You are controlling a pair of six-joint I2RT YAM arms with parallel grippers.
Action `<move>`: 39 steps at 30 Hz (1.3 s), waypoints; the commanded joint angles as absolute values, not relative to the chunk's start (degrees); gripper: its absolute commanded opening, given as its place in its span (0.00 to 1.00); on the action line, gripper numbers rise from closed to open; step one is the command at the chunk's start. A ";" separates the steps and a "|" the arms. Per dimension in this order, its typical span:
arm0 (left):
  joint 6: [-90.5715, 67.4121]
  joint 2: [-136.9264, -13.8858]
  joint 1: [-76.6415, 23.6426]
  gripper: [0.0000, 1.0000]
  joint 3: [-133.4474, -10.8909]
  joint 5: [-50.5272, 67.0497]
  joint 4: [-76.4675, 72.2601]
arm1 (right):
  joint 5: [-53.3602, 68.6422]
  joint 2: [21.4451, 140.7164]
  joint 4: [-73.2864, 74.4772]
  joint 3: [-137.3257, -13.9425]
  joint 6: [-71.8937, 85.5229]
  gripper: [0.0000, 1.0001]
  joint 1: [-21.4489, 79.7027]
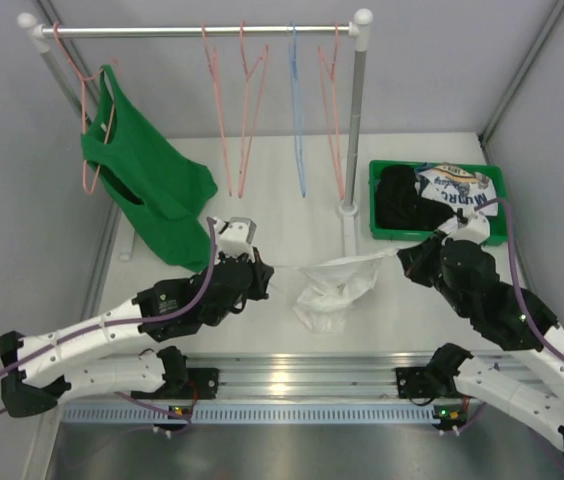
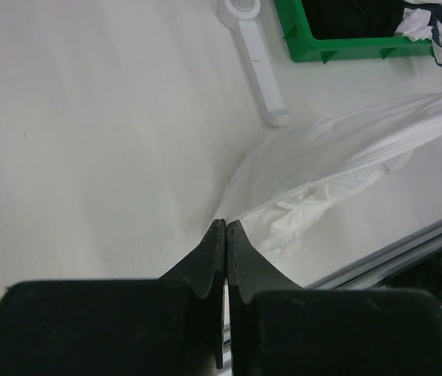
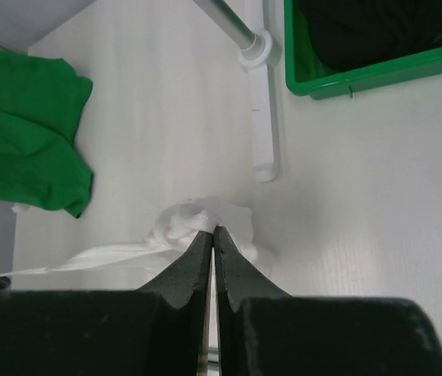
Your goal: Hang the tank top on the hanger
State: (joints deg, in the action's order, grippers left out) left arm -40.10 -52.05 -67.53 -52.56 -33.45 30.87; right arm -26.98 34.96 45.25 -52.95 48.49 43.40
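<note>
The white tank top [image 1: 334, 285] hangs above the table, pulled out between both grippers. My left gripper [image 1: 268, 273] is shut on its left edge; in the left wrist view the fabric [image 2: 338, 168] runs to the closed tips [image 2: 226, 225]. My right gripper [image 1: 404, 258] is shut on its right end, where the cloth [image 3: 193, 222] bunches at the tips [image 3: 215, 229]. Pink wire hangers [image 1: 252, 105] hang empty on the rail at the back, well away from both grippers.
A green tank top [image 1: 142, 185] hangs on a pink hanger at the rail's left end. A blue hanger [image 1: 297, 110] hangs among the pink ones. The rack's post [image 1: 355, 120] and foot stand beside a green bin [image 1: 387, 232] holding dark and lettered clothes.
</note>
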 commanded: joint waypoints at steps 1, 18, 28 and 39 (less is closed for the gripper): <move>-37.27 -50.36 -67.33 0.00 -56.33 -36.21 34.80 | -29.71 37.09 47.64 -56.24 45.18 0.00 43.95; -22.51 -62.57 -67.06 0.00 -91.83 -43.15 40.52 | -33.04 52.11 49.22 -88.58 34.98 0.00 43.86; -28.27 -58.37 -67.15 0.00 -81.53 -41.14 42.10 | -29.54 48.97 48.17 -78.87 39.19 0.00 43.86; -47.46 -58.34 -63.56 0.00 -38.16 -23.65 20.76 | -13.47 47.71 27.89 -32.62 50.46 0.20 40.79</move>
